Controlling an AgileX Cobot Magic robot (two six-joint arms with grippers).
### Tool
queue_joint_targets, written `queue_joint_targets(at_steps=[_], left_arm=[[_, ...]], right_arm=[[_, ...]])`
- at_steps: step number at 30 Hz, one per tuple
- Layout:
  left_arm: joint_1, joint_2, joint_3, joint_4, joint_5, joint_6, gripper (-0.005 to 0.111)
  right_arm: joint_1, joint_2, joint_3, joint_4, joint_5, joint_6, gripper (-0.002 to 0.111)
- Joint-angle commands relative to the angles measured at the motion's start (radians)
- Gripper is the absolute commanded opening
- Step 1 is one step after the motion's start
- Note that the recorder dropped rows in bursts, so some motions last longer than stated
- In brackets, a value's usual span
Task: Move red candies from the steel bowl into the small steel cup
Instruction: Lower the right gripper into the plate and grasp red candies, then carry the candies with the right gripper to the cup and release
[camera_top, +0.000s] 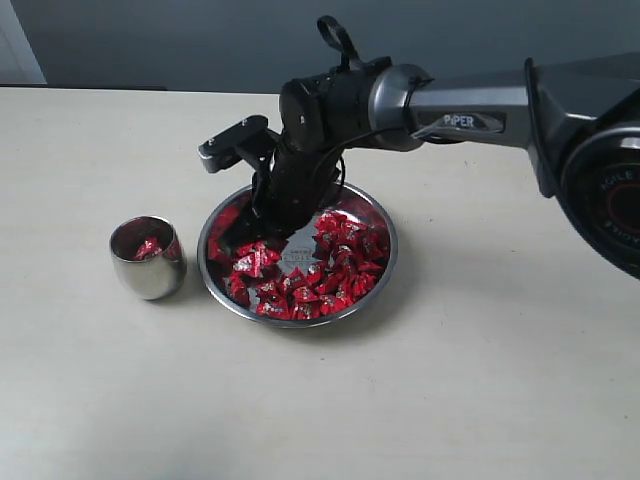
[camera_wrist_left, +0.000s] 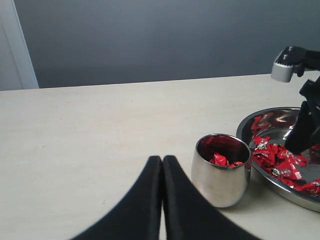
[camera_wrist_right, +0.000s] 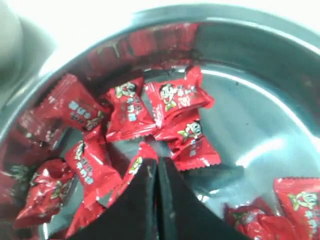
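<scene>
The steel bowl sits mid-table with many red candies spread over its bottom. My right gripper reaches down into the bowl's left side. In the right wrist view its fingers are pressed together, tips at the wrapper corner of a red candy among several others. The small steel cup stands left of the bowl and holds a few red candies. My left gripper is shut and empty, well above the table just short of the cup.
The right arm stretches in from the right, above the bowl's rear. Its dark wrist and grey camera block show over the bowl in the left wrist view. Bare pale table surrounds bowl and cup.
</scene>
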Motion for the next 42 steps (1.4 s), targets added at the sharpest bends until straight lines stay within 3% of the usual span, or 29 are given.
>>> queue_joint_targets(at_steps=[1, 11, 22, 37, 39, 42], left_arm=[[-0.002, -0.005, 0.002, 0.001, 0.000, -0.002, 0.000], [-0.002, -0.005, 0.002, 0.001, 0.000, -0.002, 0.000], [-0.002, -0.005, 0.002, 0.001, 0.000, -0.002, 0.000], [-0.002, -0.005, 0.002, 0.001, 0.000, -0.002, 0.000], [-0.002, -0.005, 0.002, 0.001, 0.000, -0.002, 0.000], [-0.002, -0.005, 0.002, 0.001, 0.000, -0.002, 0.000]], right_arm=[[-0.005, -0.060, 0.003, -0.002, 0.007, 0.007, 0.000], [-0.003, -0.091, 0.003, 0.044, -0.005, 0.007, 0.000], [0.079, -0.121, 0.003, 0.469, -0.158, -0.287, 0.000], [0.117, -0.064, 0.003, 0.461, -0.245, -0.290, 0.001], [0.117, -0.064, 0.003, 0.461, -0.245, -0.293, 0.004], [0.117, -0.064, 0.003, 0.461, -0.245, -0.304, 0.035]])
